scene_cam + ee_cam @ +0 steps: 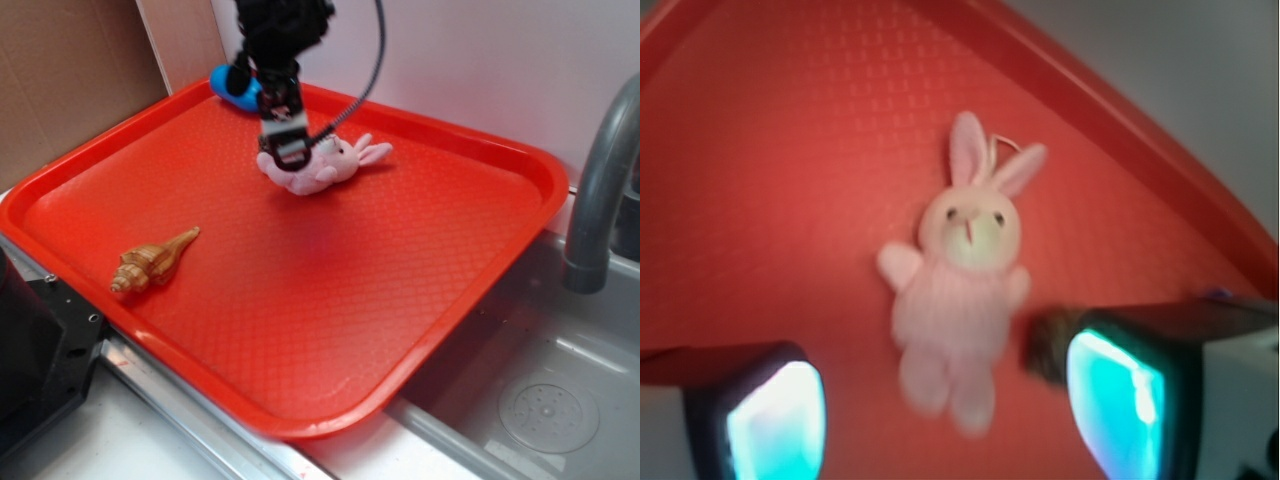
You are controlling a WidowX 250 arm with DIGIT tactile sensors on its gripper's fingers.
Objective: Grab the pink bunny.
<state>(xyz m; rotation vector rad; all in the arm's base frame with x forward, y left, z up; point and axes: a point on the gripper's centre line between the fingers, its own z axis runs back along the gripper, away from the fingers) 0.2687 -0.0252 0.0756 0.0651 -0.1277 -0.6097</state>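
Near the tray's (520,215) far rim, the bunny (335,165) lies flat, the end effector (288,152) spread over its lower body. Closing now would pinch only air, since the fingers (775,420) are still above the plush and slightly off-centre.

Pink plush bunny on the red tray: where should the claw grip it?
Grip the small pink plush bunny across its torso, coming straight down. It lies flat, face up, on the red plastic tray, and the open claw is still above its lower body.
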